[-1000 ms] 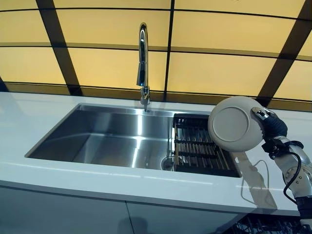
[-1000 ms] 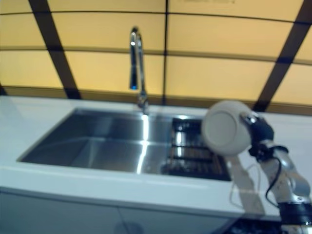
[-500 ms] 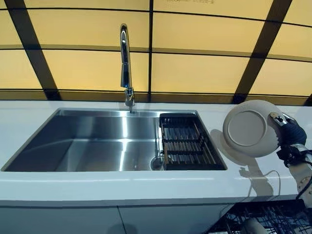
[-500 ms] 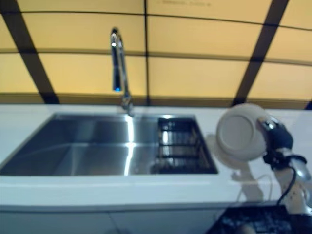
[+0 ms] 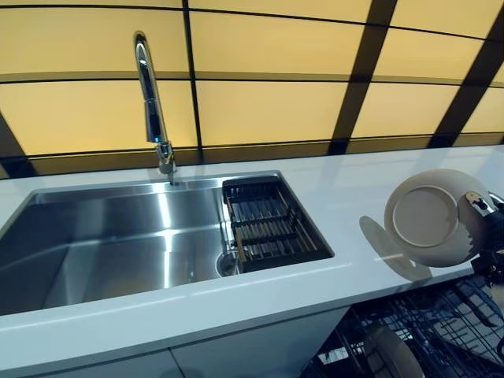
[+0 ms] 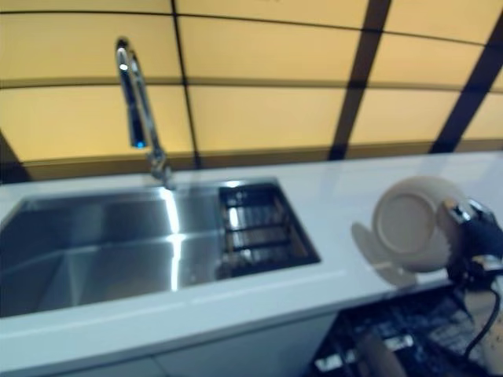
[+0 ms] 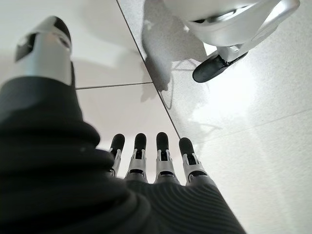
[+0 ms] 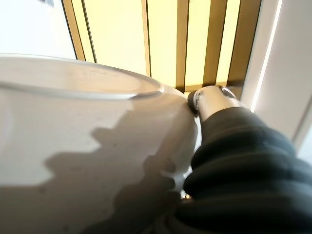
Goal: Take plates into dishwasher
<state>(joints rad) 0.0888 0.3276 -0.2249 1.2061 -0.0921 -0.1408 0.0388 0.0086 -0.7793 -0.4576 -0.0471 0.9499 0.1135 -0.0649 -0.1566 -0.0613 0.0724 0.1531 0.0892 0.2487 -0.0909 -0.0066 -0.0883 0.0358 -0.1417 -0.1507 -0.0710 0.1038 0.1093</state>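
A beige plate [image 5: 429,216] stands on edge in the air, its underside facing me, with my right hand [image 5: 482,216] shut on its right rim. It hangs over the front right edge of the white counter [image 5: 346,189], just above the open dishwasher's dark wire rack [image 5: 441,331]. In the right wrist view the plate [image 8: 73,146] fills the frame with the thumb [image 8: 214,100] pressed on its rim. Another plate [image 5: 391,354] stands in the rack. My left hand [image 7: 161,156] hangs low over floor tiles, fingers straight and empty.
A steel sink [image 5: 118,244] with a tall chrome faucet [image 5: 150,94] takes up the counter's left. A black drain rack [image 5: 268,224] sits in the sink's right end. Yellow panels with dark frames rise behind the counter.
The camera has swung to the right. My right hand has carried the plate rightwards, from over the sink's drain rack to the counter's front edge above the dishwasher rack.
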